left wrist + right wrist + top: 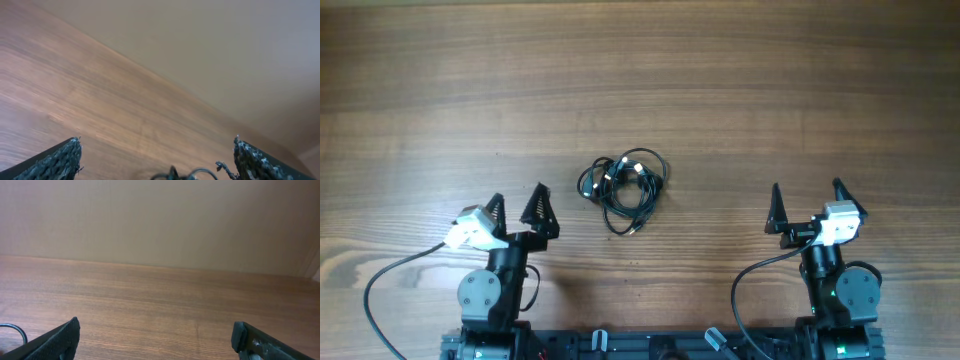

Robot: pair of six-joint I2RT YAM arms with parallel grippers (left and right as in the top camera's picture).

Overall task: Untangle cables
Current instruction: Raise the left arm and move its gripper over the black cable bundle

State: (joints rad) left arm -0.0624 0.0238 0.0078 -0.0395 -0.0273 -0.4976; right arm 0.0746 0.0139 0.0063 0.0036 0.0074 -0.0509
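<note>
The cables (pixel 623 187) lie in one small knotted black bundle with pale tips near the middle of the wooden table (pixel 740 80). My left gripper (pixel 518 192) stands open to the bundle's left and a little nearer the front, holding nothing. My right gripper (pixel 806 184) stands open well to the bundle's right, also holding nothing. In the left wrist view the gripper (pixel 155 140) shows wide-apart fingers (pixel 57 161), with a thin black loop (pixel 195 173) at the bottom edge. In the right wrist view the gripper (pixel 155 323) is spread over bare wood, with a curve of black cord (pixel 15 329) at the left edge.
Both arm bases (pixel 485 295) (pixel 845 295) sit at the table's front edge, with thicker black wires (pixel 380 285) looping out from them. A plain beige wall (pixel 160 220) rises behind the table's far edge.
</note>
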